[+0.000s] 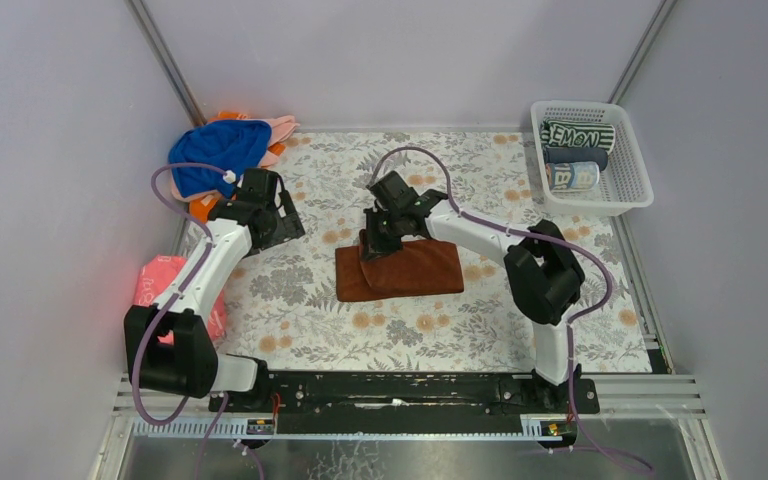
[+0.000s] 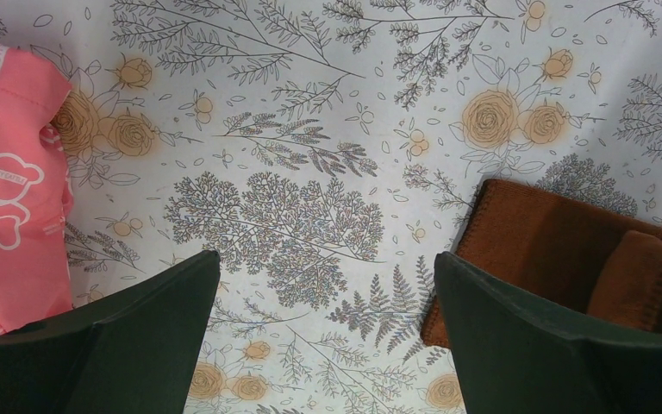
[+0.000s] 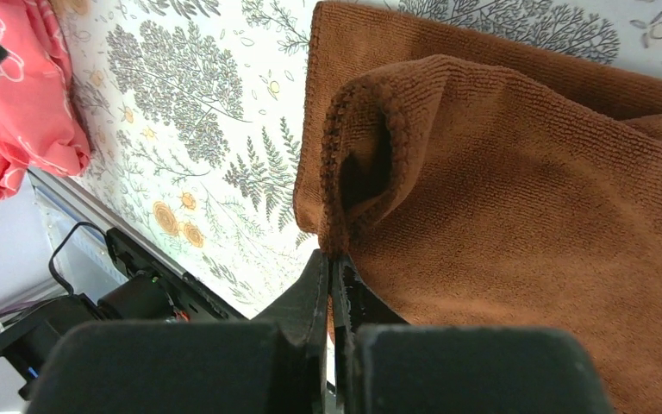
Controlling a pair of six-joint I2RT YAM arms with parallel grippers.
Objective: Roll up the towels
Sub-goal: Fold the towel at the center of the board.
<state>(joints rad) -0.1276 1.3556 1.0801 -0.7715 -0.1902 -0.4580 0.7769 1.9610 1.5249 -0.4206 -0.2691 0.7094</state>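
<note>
A brown towel (image 1: 410,270) lies in the middle of the floral mat, its left end folded up into a loose curl (image 3: 371,129). My right gripper (image 1: 375,240) is shut on the hem of that raised fold (image 3: 332,259). My left gripper (image 1: 280,220) hovers open over bare mat (image 2: 325,255), just left of the brown towel (image 2: 569,241) and apart from it. A heap of towels sits at the back left: royal blue (image 1: 218,150), pale pink (image 1: 282,128) and orange (image 1: 200,208).
A white lattice basket (image 1: 630,190) at the back right holds rolled towels: a letter-printed one (image 1: 578,133), a dark grey one (image 1: 575,155) and another printed one (image 1: 572,177). A reddish-pink flat item with white print (image 1: 165,285) lies at the mat's left edge.
</note>
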